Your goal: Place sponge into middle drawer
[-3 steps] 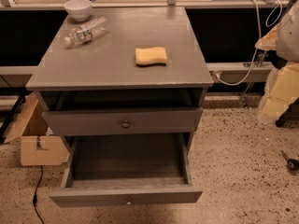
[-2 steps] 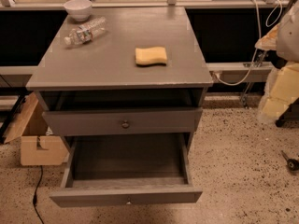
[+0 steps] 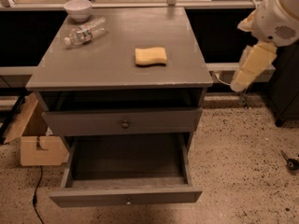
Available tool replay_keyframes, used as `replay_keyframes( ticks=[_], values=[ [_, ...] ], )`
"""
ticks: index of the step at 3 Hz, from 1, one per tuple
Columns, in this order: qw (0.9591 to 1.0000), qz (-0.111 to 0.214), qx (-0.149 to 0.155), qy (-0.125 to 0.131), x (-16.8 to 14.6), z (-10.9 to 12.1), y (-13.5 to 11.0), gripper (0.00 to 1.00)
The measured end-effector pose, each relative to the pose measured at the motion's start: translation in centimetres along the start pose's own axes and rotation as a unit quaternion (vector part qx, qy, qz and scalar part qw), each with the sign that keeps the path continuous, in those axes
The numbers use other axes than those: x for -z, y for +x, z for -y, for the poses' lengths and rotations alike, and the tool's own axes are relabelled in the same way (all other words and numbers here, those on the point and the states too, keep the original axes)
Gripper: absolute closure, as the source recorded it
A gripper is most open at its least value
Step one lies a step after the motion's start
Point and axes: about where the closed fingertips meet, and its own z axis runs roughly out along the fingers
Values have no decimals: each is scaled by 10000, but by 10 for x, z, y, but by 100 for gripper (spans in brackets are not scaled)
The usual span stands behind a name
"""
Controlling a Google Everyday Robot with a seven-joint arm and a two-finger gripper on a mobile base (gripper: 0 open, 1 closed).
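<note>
The pale-yellow sponge (image 3: 151, 56) lies flat on the grey cabinet top (image 3: 117, 69), right of centre. The middle drawer (image 3: 126, 196) is pulled out below it, and its deep grey interior (image 3: 127, 160) holds nothing. The upper drawer (image 3: 84, 121) with a dark round knob (image 3: 125, 124) is partly open. My white wrist and cream gripper fingers show, at the right edge, beside the cabinet's right side and above the floor. My gripper is in view.
A clear plastic bottle (image 3: 86, 31) lies on its side at the back left of the top, next to a white bowl (image 3: 78, 8). A cardboard box (image 3: 35, 141) stands on the floor to the cabinet's left. Speckled floor (image 3: 243, 171) lies to the right.
My wrist and gripper at the right have shifted left and a little up, closer to the cabinet. The sponge, bottle and drawers have not moved.
</note>
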Motion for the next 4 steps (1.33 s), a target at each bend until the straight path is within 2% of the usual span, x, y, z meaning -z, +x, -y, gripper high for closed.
replay_keyframes(
  ticks=[1,2,3,4],
  values=[
    [9982,556,-159,143,-31,57,-21,0],
    [9953,905,-342,54,-64,99,-46,0],
    [9946,956,-389,-96,-95,118,-75,0],
    [9961,765,-312,-322,-130,123,-101,0]
  ],
)
